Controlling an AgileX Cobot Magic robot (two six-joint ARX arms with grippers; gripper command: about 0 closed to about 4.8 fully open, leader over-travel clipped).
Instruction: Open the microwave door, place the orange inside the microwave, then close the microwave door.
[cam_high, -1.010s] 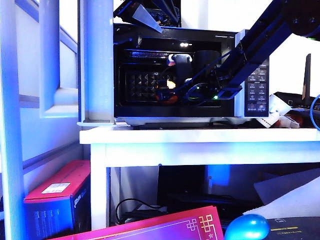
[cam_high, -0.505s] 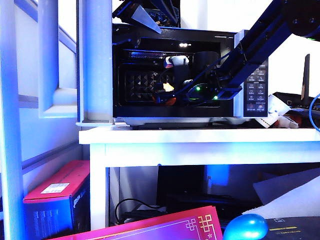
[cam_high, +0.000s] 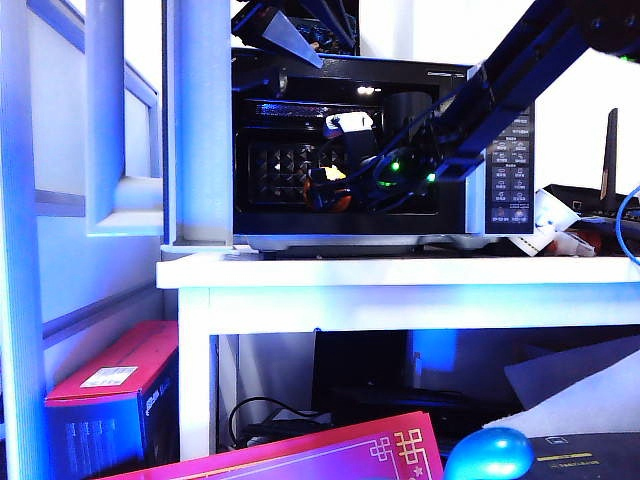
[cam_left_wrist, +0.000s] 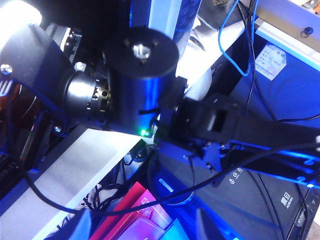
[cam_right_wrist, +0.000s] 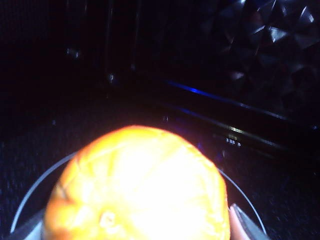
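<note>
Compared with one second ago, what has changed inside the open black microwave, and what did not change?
The right gripper, deep in the black boxy microwave, moved slightly with the small round orange, which lies between its fingers; whether they have let it go is unclear. The grey-white microwave door stayed swung open, and the shiny blue egg-shaped object stayed below.

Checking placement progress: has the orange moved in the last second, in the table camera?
Yes. The orange sits slightly left of where it was, measured against the microwave's patterned back wall, inside the cavity.
</note>
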